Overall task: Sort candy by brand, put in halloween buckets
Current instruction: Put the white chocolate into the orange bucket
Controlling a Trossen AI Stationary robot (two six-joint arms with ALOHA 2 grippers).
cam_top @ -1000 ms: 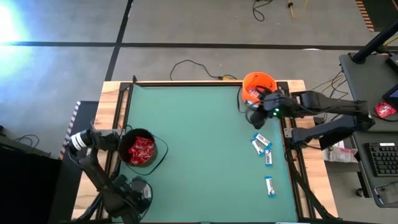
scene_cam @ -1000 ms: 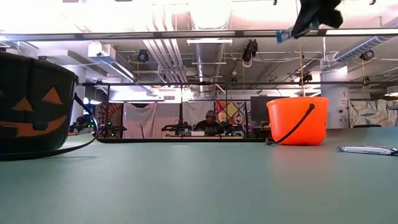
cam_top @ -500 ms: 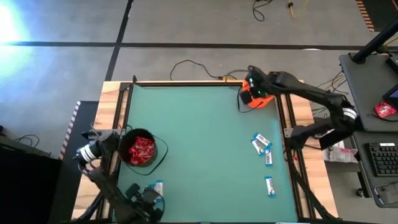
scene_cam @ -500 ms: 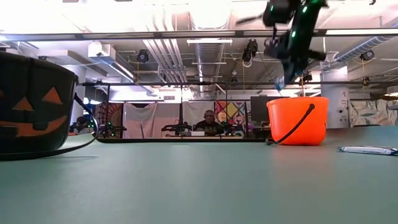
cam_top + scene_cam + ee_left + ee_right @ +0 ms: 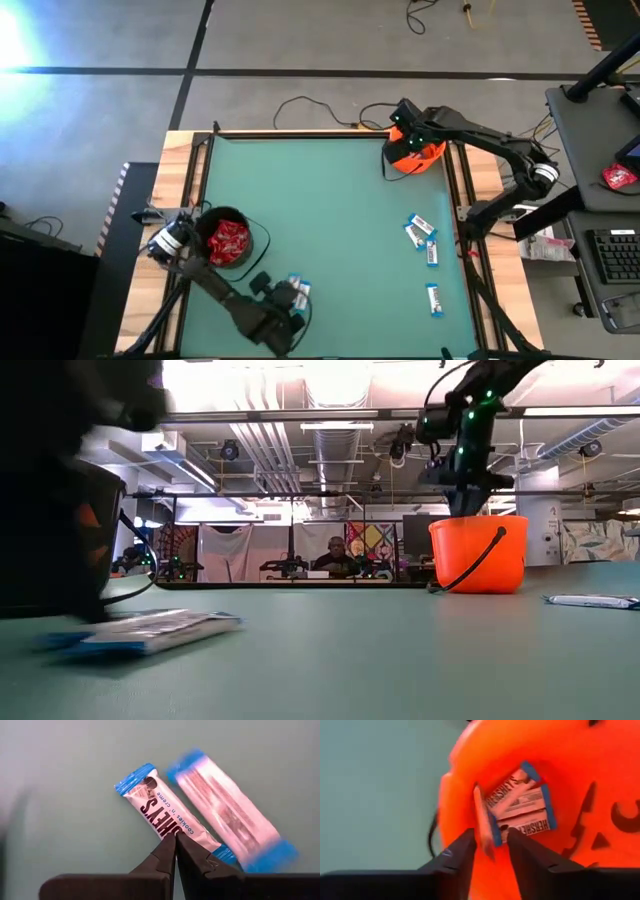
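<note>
**Bar dropping into the orange pail while the left arm slides two others along the table**

The right gripper [image 5: 408, 128] hangs over the orange bucket [image 5: 428, 156] at the table's far right corner, its fingers parted, and from its wrist I see a white-and-blue bar [image 5: 483, 822] on edge between them, going down onto the bars already lying inside. Whether it has fully left the fingers I cannot tell. If it catches a fingertip it could tip against the rim and fall out onto the table [image 5: 330, 210].

The left gripper [image 5: 292, 298] is low near the near edge, left of the middle, fingers shut against another white-and-blue bar [image 5: 170, 820], with a second bar [image 5: 227, 822] blurred just beside it. The shut fingers only push the bar, with no hold on it; a quick swing could leave it behind.

The black bucket [image 5: 215, 262], by the left edge, is full of red packets [image 5: 228, 240]. The bar must not end there; the orange pail is right across the table. Four more bars [image 5: 422, 235] wait near the right edge.
</note>
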